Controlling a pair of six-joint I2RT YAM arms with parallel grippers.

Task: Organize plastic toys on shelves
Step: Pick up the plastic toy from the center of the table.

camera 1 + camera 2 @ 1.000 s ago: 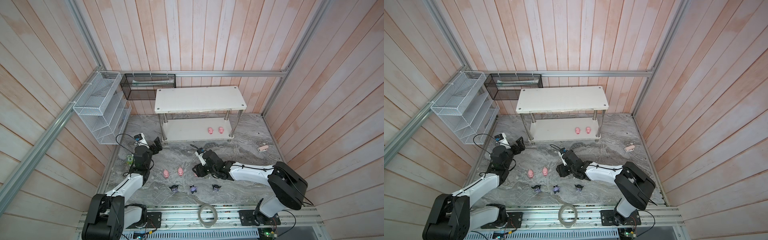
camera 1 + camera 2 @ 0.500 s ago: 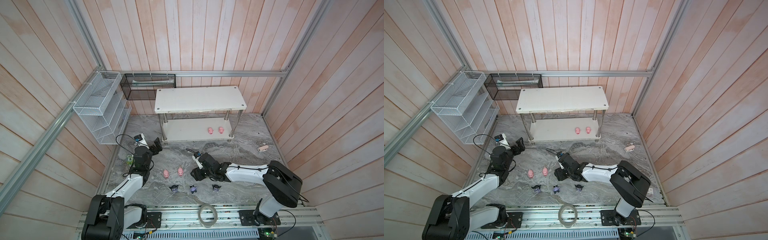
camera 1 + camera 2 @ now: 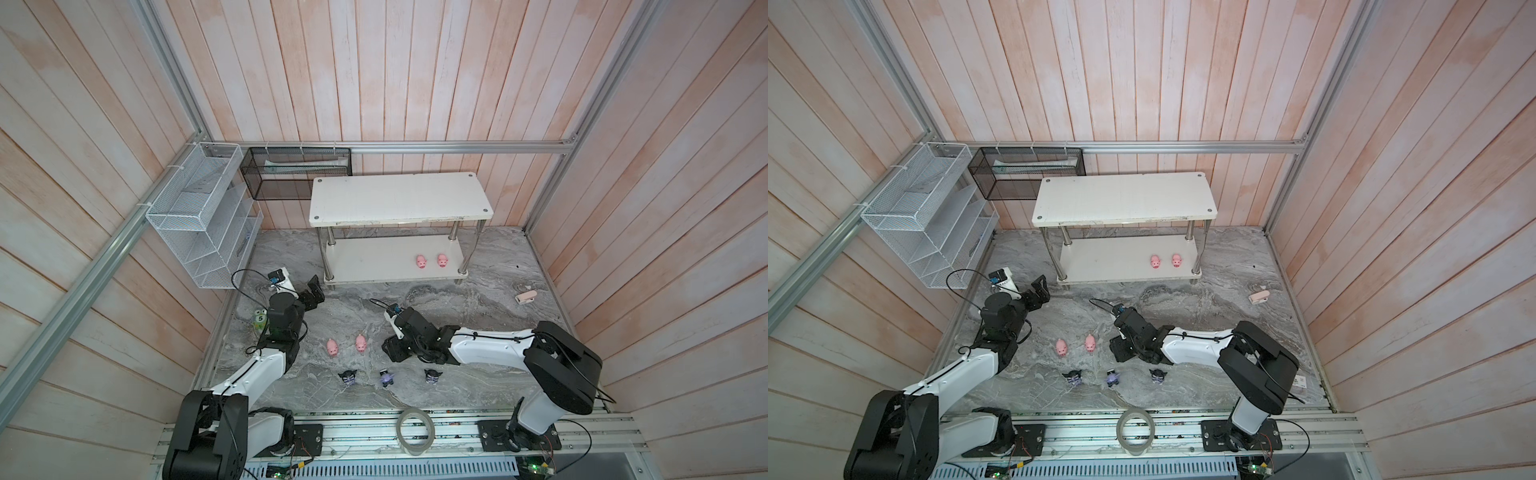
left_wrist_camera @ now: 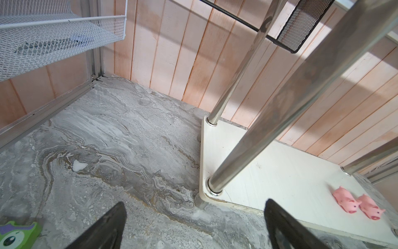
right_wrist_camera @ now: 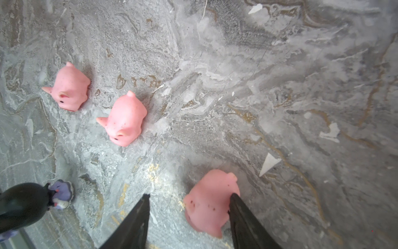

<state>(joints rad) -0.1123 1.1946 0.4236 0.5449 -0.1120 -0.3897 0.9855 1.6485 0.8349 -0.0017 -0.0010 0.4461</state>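
My right gripper (image 5: 190, 195): part open, jaws astride one pink pig (image 5: 210, 207). One finger (image 5: 239, 207) touches its flank and the other stands clear, so I have hold of nothing yet.
My left gripper (image 4: 195, 202): spread wide and empty, near a front leg of the shelves (image 3: 399, 199).
Pig's place: on the marble floor (image 3: 478, 291), at about 6 o'clock from the floor's middle in a top view, hidden there beneath my right gripper.
Other toys: two loose pigs (image 3: 360, 343) at 9 o'clock of that gripper. Three figurines (image 3: 386, 377) sit in a row from 8 round to 4 o'clock of it.
Shelves: at 12 o'clock. Two shelved pigs (image 3: 421, 261) stand on the lower board (image 3: 374, 262).
Handling: I judge the pig very light, soft and rubbery, with a smooth, rounded skin.
Where to hold: across the two flanks at mid-body, low down, not on the snout or ears.
Risk: with one finger landing first, I expect it could slide or squirt out sideways.
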